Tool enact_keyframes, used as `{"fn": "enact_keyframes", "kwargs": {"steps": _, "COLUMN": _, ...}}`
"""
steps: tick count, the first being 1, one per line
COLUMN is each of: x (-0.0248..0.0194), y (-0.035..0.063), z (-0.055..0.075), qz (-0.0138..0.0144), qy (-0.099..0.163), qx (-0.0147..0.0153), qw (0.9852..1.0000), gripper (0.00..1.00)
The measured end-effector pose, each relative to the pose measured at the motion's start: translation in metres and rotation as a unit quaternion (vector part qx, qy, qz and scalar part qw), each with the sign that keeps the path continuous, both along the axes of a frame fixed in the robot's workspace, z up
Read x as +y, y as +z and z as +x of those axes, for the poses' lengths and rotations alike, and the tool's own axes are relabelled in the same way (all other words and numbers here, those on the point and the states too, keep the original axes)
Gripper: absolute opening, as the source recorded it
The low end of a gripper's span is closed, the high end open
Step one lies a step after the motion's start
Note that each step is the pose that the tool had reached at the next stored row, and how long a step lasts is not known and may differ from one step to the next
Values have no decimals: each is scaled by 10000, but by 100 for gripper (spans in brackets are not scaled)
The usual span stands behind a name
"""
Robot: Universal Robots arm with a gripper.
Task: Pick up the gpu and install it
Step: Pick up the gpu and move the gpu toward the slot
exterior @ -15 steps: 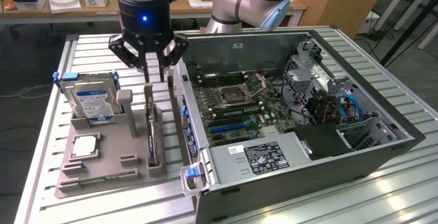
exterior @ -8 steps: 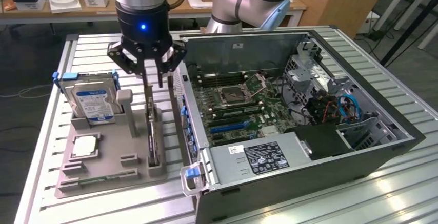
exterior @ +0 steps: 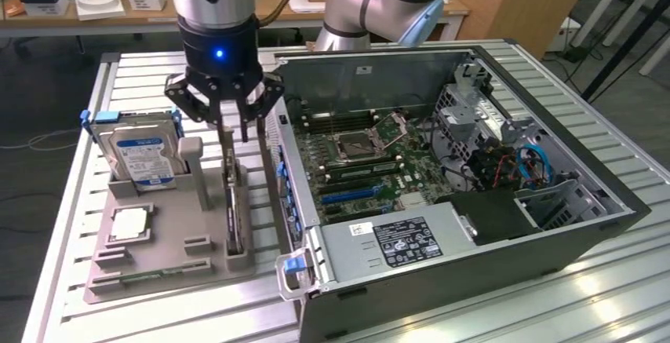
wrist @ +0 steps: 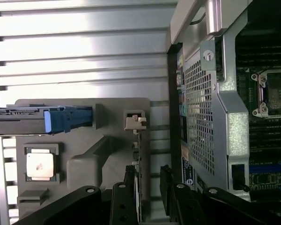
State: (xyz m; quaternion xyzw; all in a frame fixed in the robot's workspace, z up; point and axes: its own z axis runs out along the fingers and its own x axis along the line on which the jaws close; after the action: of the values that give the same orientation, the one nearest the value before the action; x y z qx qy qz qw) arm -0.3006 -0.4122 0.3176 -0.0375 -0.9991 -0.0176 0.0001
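Hand (exterior: 235,133) upper left of exterior view, partly open astride top of upright gpu (exterior: 232,202) in grey holder (exterior: 157,268), nothing gripped, open computer case (exterior: 586,225) at exterior view's right

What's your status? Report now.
Tool open, straddling gpu. Gpu upright in tray, not lifted. Case close alongside.

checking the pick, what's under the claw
The gpu stands on edge in the grey tray, below the open claw. Its bottom edge is hidden in the slot.
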Motion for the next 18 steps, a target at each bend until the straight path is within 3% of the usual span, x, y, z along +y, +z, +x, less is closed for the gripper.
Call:
{"fn": "enact_keyframes", "kwargs": {"steps": 7, "x": -35, "y": -105, "z": -15, "qz": -13, "qy": 0, "qx": 46, "qw": 10000, "gripper": 36}}
{"fn": "enact_keyframes", "kwargs": {"steps": 16, "x": -159, "y": -216, "z": -37, "qz": -21, "qy": 0, "qx": 121, "qw": 9999, "gripper": 36}}
{"fn": "enact_keyframes", "kwargs": {"steps": 18, "x": -197, "y": -234, "z": -39, "qz": -22, "qy": 0, "qx": 126, "qw": 9999, "gripper": 36}}
